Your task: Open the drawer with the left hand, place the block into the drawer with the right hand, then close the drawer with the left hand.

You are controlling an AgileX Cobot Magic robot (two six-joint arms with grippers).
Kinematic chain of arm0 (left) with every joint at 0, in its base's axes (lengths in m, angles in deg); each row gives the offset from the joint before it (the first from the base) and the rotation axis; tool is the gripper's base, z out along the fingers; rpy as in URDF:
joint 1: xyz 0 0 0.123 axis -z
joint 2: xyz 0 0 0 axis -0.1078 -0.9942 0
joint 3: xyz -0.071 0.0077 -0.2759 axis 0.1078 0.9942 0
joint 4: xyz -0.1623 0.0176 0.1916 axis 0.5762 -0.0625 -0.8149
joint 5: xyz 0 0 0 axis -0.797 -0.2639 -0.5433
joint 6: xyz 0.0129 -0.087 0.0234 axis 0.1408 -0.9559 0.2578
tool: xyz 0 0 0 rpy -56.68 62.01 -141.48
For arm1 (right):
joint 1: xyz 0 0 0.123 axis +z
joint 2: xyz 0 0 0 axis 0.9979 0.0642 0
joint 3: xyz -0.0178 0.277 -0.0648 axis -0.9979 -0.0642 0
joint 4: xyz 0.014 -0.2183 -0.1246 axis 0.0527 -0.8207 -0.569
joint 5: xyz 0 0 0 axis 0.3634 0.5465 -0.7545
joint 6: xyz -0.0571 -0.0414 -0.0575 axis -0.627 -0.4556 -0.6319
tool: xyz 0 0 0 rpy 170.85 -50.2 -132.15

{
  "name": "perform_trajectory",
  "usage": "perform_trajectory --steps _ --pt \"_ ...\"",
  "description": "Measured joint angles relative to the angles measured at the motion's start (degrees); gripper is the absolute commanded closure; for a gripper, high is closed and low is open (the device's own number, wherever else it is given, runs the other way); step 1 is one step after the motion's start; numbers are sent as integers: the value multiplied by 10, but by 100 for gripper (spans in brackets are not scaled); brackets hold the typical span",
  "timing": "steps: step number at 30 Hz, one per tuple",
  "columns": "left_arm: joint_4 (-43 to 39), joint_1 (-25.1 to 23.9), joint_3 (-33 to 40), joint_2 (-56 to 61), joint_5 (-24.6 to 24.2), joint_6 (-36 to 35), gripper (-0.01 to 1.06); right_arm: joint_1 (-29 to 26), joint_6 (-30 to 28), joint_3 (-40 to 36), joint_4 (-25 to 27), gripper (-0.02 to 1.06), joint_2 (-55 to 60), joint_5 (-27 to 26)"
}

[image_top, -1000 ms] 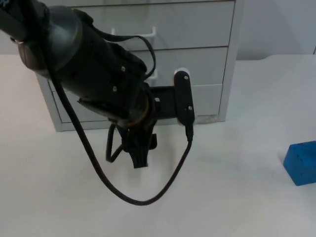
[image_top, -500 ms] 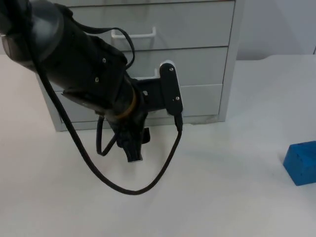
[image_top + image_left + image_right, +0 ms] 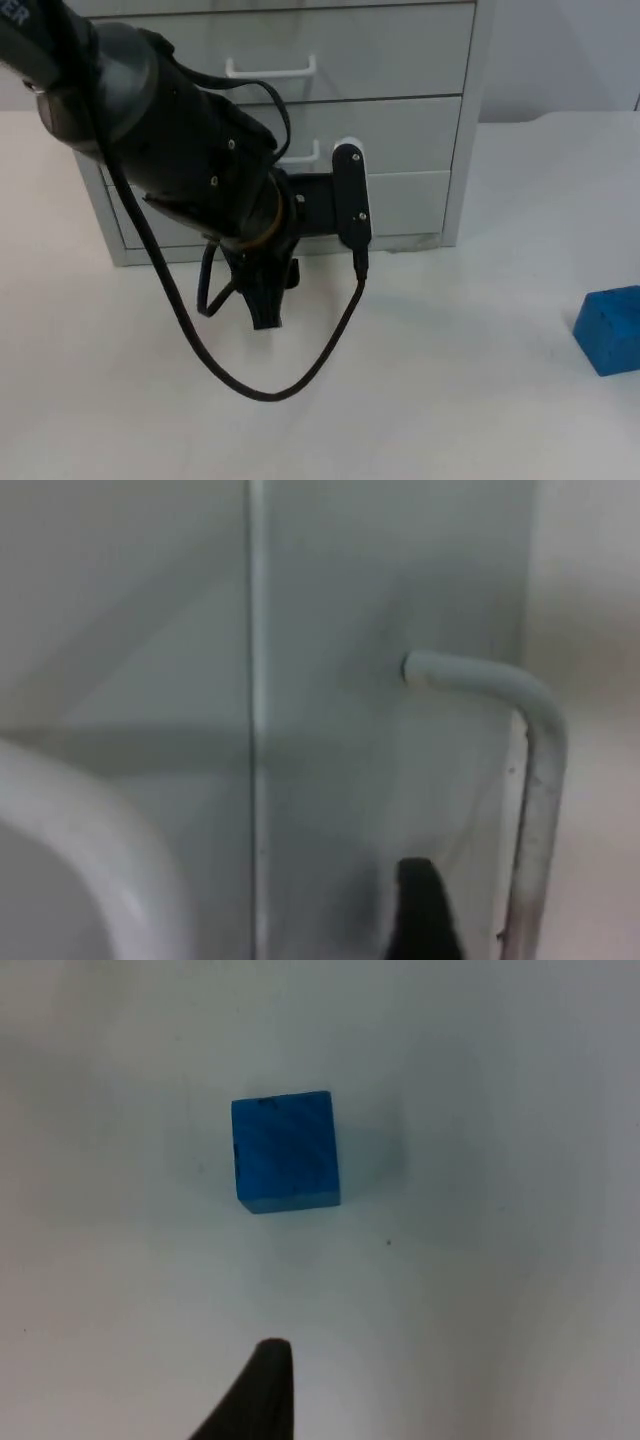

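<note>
You get even, soft, fairly bright light with no glare. In the top view the left arm (image 3: 170, 150) casts only a faint, diffuse shadow on the table (image 3: 450, 400), and the cabinet (image 3: 400, 120) looks flat and pale. The left wrist view is soft and out of focus: the handle (image 3: 535, 780) and drawer front (image 3: 380, 680) blur together, shadowed grey. In the right wrist view the block (image 3: 286, 1152) is fairly crisp, with a weak shadow just beside it.

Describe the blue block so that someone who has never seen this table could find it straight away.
Start at the grey drawer cabinet standing at the back of the white table. Move out across the table to the robot's right, well away from the cabinet. There the blue block sits alone, a cube and the only coloured thing on the white surface.
</note>
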Motion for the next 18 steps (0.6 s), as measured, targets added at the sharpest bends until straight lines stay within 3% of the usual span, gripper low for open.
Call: perform_trajectory --steps 3,4,6,12,18 --pt "-1 1 0 -1 -3 -1 89 0 0 0 0 -1 0 0" --pt "-6 1 -3 -1 -3 -1 89 0 0 0 0 -1 0 0" --pt "-12 0 -7 -1 -3 -1 105 0 0 0 0 -1 0 0" --pt "-18 0 -7 -2 -3 8 105 0 0 0 0 -1 0 0" --pt "23 28 -10 -4 -46 48 105 0 0 0 0 -1 0 0"
